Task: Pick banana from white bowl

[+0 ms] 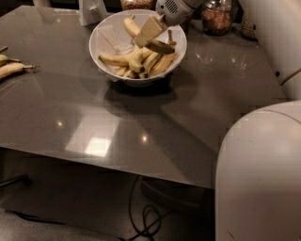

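The white bowl (101, 35) with a paper lining stands at the back middle of the grey table (117, 122) and holds several bananas. My gripper (148, 31) hangs over the bowl's middle, its beige fingers (150, 29) closed on the banana (130, 26). This plump yellow banana sticks out up and to the left of the fingers, raised above the pile. The arm comes in from the upper right. The rest of the held banana sticks out, shaded, below and to the right of the fingers.
Thinner bananas (10, 67) lie at the table's left edge. Glass jars of brown grains (217, 16) stand behind and right of the bowl, and a white object (91, 10) behind it to the left. My white body (261, 174) fills the lower right. Cables (149, 217) lie on the floor.
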{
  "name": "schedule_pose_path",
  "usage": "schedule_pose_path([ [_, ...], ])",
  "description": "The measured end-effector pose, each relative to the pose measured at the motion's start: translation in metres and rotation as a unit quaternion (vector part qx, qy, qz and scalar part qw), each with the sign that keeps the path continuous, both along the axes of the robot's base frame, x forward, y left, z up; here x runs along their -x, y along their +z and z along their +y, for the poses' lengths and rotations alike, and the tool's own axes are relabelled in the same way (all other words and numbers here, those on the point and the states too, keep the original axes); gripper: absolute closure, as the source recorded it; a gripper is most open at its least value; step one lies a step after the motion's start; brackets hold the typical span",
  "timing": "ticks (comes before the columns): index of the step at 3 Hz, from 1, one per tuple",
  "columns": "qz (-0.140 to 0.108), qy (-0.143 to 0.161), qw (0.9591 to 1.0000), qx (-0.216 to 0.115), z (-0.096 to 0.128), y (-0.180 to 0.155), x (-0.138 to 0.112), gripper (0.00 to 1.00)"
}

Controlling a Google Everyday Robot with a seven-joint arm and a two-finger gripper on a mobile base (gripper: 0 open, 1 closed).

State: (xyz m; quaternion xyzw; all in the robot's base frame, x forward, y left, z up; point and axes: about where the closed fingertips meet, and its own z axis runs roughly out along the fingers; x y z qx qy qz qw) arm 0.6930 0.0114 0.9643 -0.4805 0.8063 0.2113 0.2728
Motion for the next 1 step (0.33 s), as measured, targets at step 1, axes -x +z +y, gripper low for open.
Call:
schedule_pose_path([
  [1,-0.02,0.011,0.9996,0.014,-0.0144,0.0186,0.0243,1.0],
])
